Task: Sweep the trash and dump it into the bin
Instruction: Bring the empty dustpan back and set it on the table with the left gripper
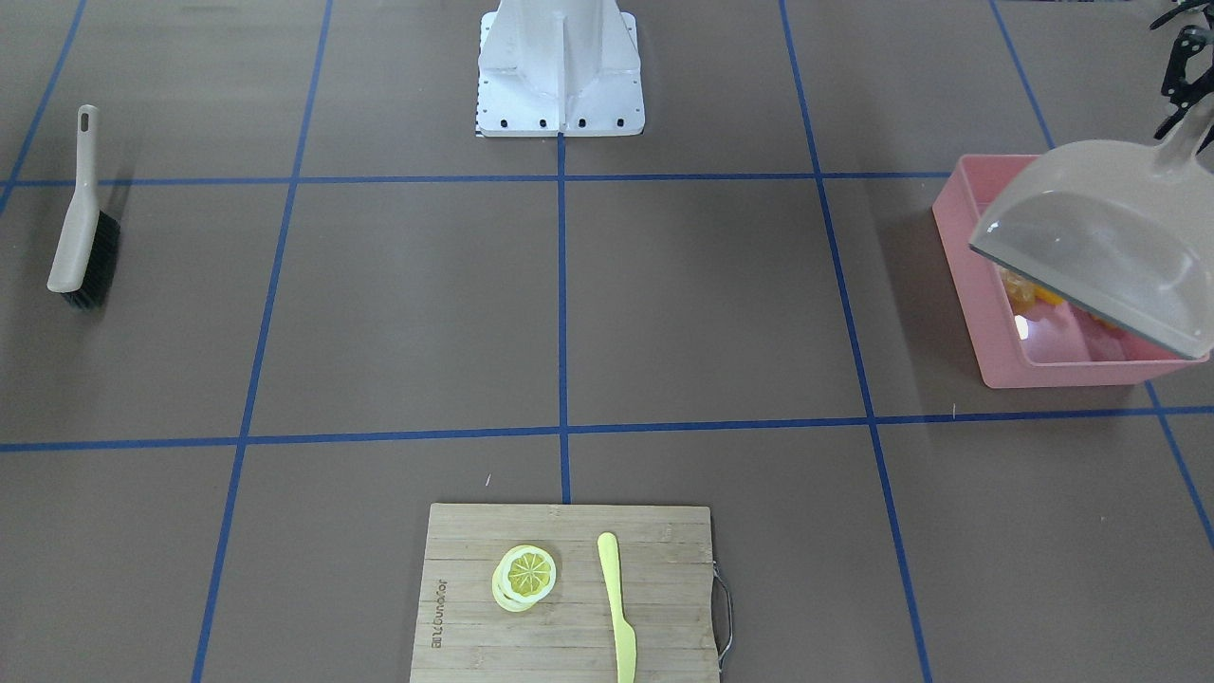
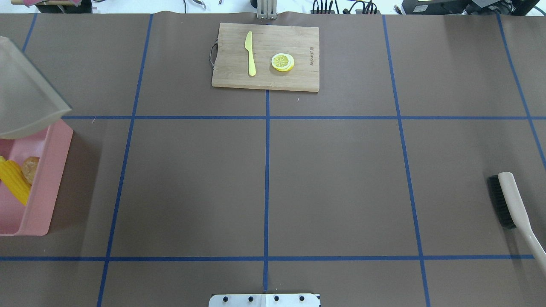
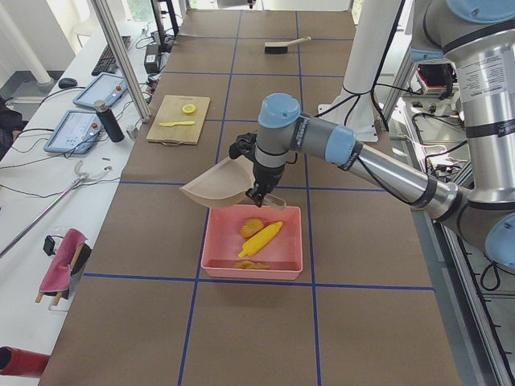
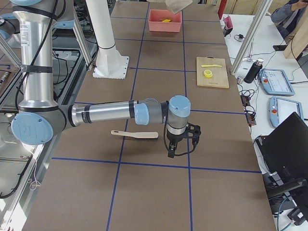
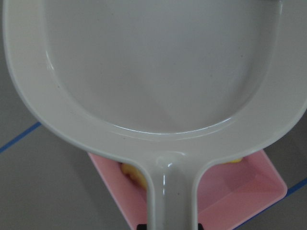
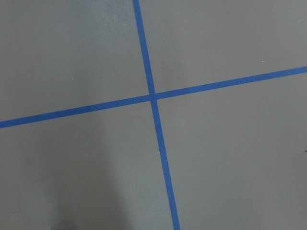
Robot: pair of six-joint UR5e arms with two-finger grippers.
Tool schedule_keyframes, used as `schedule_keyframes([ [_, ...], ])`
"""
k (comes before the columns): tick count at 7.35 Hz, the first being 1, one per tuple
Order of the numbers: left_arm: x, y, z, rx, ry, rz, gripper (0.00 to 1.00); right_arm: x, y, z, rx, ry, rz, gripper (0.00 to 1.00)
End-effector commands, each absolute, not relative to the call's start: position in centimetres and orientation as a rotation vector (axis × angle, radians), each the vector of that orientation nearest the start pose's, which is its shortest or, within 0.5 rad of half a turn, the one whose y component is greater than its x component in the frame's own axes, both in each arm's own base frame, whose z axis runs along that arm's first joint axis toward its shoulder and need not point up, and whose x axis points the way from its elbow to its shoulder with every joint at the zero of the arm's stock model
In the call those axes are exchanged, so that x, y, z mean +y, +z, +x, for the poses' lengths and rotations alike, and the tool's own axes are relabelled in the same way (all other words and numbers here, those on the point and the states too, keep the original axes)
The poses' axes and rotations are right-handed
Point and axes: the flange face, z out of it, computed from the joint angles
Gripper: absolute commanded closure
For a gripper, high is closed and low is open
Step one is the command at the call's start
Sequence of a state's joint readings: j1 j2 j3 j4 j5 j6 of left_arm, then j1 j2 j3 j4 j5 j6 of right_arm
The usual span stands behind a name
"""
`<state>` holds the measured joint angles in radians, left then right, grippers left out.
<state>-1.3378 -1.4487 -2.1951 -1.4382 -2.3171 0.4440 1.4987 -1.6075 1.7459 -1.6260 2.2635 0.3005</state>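
Seemingly near finished.
Front view: dustpan (image 1: pixel 1091 237) tipped above bin (image 1: pixel 977 285) at left end of table (image 1: pixel 664 313); left end effector (image 1: pixel 1186 119) clamped on dustpan handle; brush (image 1: pixel 83 228) lies alone near right end.
Overhead: corn cob (image 2: pixel 15 181) and brown lump (image 2: pixel 30 168) inside bin.
Left side view: tan piece (image 3: pixel 248 264) also in bin — all trash looks dumped.
Right side view: right end effector (image 4: pixel 183 147) hangs beside brush, open.
Left wrist: dustpan inside bare.
Remaining — likely just parking dustpan.
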Motion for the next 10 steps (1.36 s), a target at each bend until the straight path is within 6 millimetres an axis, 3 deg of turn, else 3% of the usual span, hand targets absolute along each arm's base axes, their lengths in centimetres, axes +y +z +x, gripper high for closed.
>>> schedule_keyframes([
  [1, -46.9, 40.3, 12.2, 0.727, 1.081, 0.512, 1.00, -48.2, 60.5, 3.5, -0.693, 0.197, -0.057, 0.00],
  [2, -48.3, 39.0, 16.8, 0.743, 1.178, 0.534, 1.00, -48.0, 61.0, 3.5, -0.691, 0.206, -0.070, 0.00],
  [3, -49.0, 37.7, 22.9, 0.773, 1.275, 0.541, 1.00, -48.1, 61.0, 3.6, -0.688, 0.205, -0.067, 0.00],
  [4, -49.8, 37.0, 27.3, 0.793, 1.337, 0.549, 1.00, -48.5, 60.6, 3.6, -0.686, 0.201, -0.059, 0.00],
  [5, -50.3, 36.5, 28.9, 0.799, 1.358, 0.566, 1.00, -48.6, 60.6, 3.5, -0.681, 0.197, -0.055, 0.00],
  [7, -49.0, 38.0, 33.4, 0.821, 1.433, 0.580, 1.00, -49.1, 60.5, 3.5, -0.661, 0.186, -0.025, 0.00],
  [8, -49.5, 38.0, 34.9, 0.827, 1.445, 0.579, 1.00, -49.2, 60.7, 3.5, -0.673, 0.172, 0.026, 0.00],
  [9, -49.5, 38.3, 37.0, 0.836, 1.464, 0.557, 1.00, -49.0, 60.6, 3.3, -0.698, 0.165, 0.036, 0.00],
  [10, -49.7, 39.1, 37.9, 0.839, 1.469, 0.536, 1.00, -47.6, 60.7, 3.1, -0.778, 0.167, 0.002, 0.00],
])
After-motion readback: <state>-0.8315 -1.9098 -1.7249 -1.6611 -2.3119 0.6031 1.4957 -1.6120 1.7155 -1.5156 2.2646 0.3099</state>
